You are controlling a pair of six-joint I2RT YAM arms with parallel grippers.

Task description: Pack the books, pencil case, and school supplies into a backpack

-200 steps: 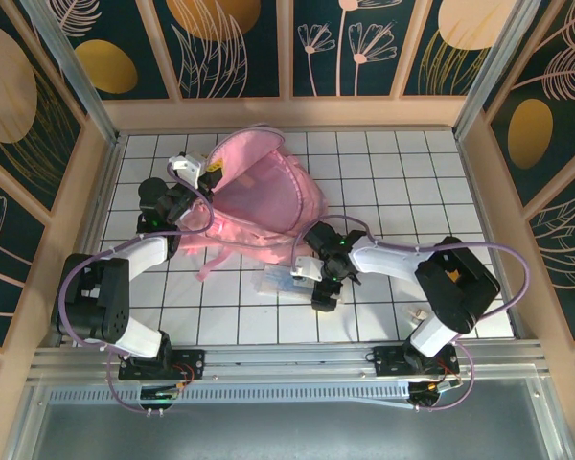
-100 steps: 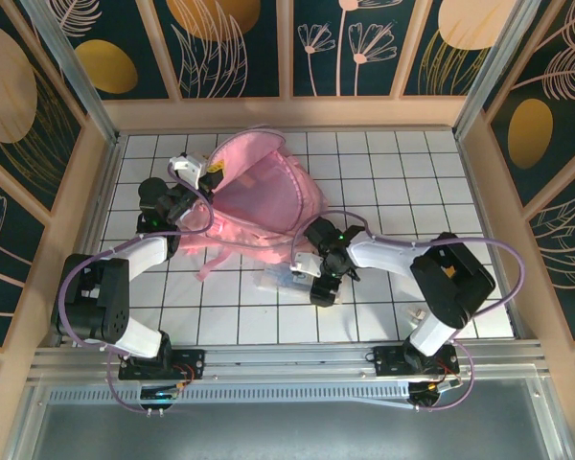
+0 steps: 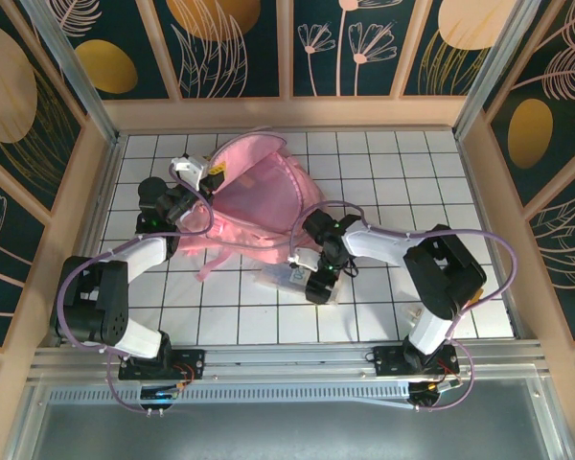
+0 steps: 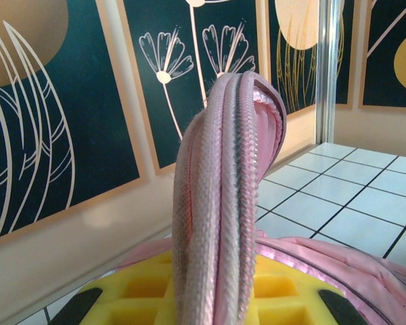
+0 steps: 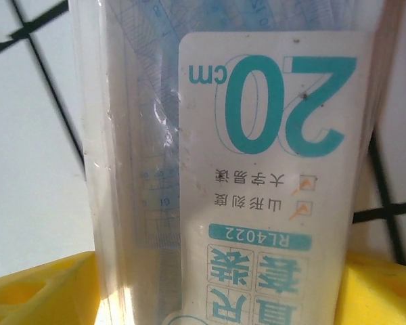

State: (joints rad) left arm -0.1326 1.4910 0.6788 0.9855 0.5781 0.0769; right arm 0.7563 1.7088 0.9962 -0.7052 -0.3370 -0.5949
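1. At the backpack's (image 3: 268, 196) left rim you have the left gripper (image 3: 199, 177). Its jaws are almost closed and pinch the zip edge of the bag's mouth.
2. Seen from your left wrist camera, that edge of the backpack (image 4: 220, 169) stands upright as a folded pink band. It is squeezed between the yellow fingers (image 4: 291, 298), and the rest of the bag slumps low to the right of it.
3. The backpack lies on the white tiled table (image 3: 412, 172). Its mouth gapes and the pink lining shows inside.
4. Just beside the backpack's near edge you have the clear packet (image 3: 280, 278), lying flat on the tiles and not in the bag.
5. Your right gripper (image 3: 311, 278) points down over the right-hand end of that packet, close in front of the backpack.
6. Your right wrist camera shows the packet (image 5: 257, 169) with its blue-green "20 cm" print running between the yellow fingers (image 5: 34, 294). One finger sits at each long side, and the jaws are set wide apart.
7. You cannot tell from these views whether those fingers press the packet or only straddle it.
8. From the backpack's near-left side a pink strap (image 3: 208, 265) trails onto the tiles.
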